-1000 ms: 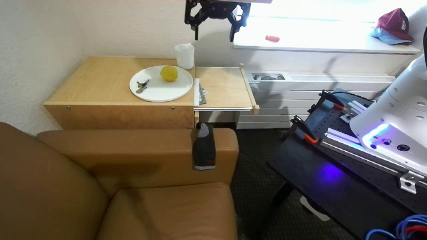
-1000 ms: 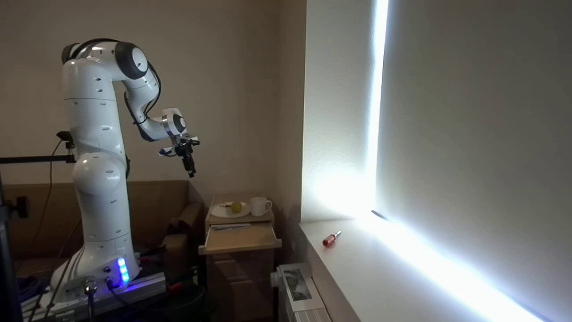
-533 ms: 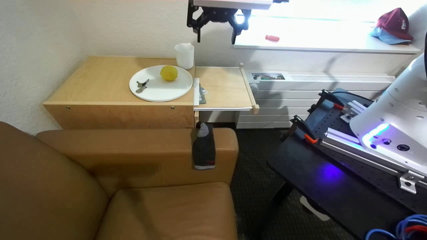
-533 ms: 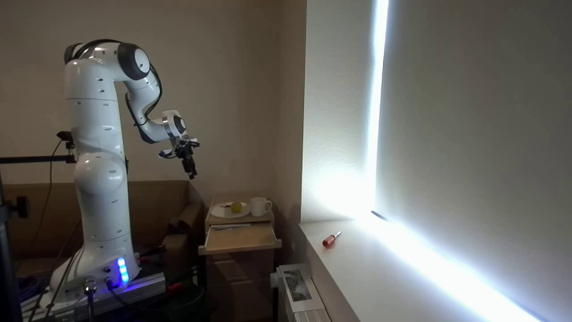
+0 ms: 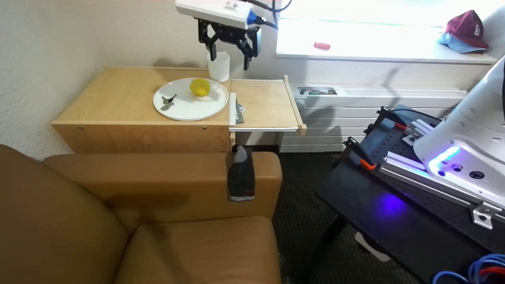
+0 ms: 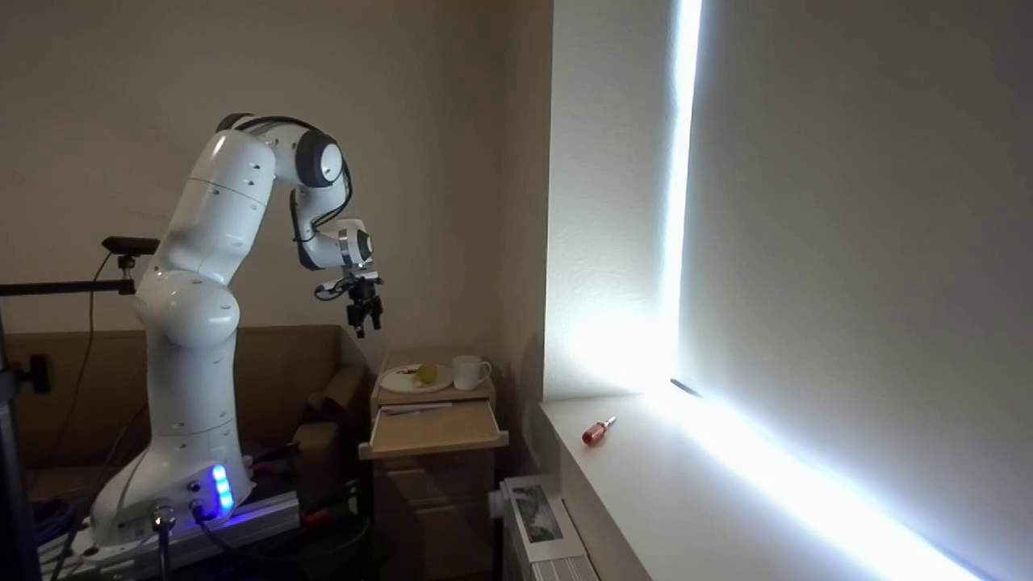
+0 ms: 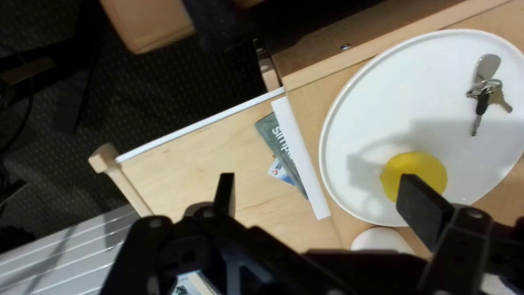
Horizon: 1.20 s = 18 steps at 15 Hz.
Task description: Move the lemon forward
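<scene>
The yellow lemon (image 5: 200, 87) rests on the white plate (image 5: 185, 112) on top of the wooden cabinet. It also shows in an exterior view (image 6: 427, 374) and in the wrist view (image 7: 423, 164), where one finger covers part of it. My gripper (image 5: 230, 63) is open and empty, in the air above the plate and over toward the pulled-out shelf side. In an exterior view the gripper (image 6: 369, 328) is well above the cabinet. In the wrist view the gripper (image 7: 317, 175) has its fingers wide apart, with one finger in line with the lemon.
A white cup (image 5: 219, 68) stands behind the plate. Keys (image 5: 168, 102) lie on the plate. The pulled-out shelf (image 5: 266, 102) holds cards (image 7: 280, 151). A windowsill (image 6: 637, 500) with a red screwdriver (image 6: 595, 433) and a sofa arm (image 5: 165, 169) flank the cabinet.
The arm has leaned forward and lowered. My gripper has moved closer to the cabinet and turned somewhat, staying open. The lemon, plate, keys and cup have not moved.
</scene>
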Each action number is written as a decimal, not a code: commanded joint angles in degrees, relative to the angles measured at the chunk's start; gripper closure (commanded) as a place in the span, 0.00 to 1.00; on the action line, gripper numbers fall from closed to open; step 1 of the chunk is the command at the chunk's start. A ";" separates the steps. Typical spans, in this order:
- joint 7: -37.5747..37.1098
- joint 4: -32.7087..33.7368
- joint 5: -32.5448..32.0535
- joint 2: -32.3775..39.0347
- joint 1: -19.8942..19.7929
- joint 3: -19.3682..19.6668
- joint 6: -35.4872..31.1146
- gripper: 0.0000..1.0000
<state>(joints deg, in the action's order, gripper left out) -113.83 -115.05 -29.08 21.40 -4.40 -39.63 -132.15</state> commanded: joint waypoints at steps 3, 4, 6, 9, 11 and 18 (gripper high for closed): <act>0.72 7.89 9.94 3.18 18.62 19.63 -1.74 0.00; 1.14 8.12 10.63 3.36 20.26 21.17 -1.57 0.00; 1.04 7.88 10.79 2.93 21.02 21.83 -1.46 0.00; -7.23 13.46 8.33 8.33 26.43 28.70 0.23 0.00; -9.36 18.90 13.68 12.71 27.16 30.28 0.46 0.00; -20.04 34.30 23.64 24.68 28.21 36.15 -1.23 0.00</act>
<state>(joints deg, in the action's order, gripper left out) -129.23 -86.95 -8.76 41.56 22.84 -5.74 -133.05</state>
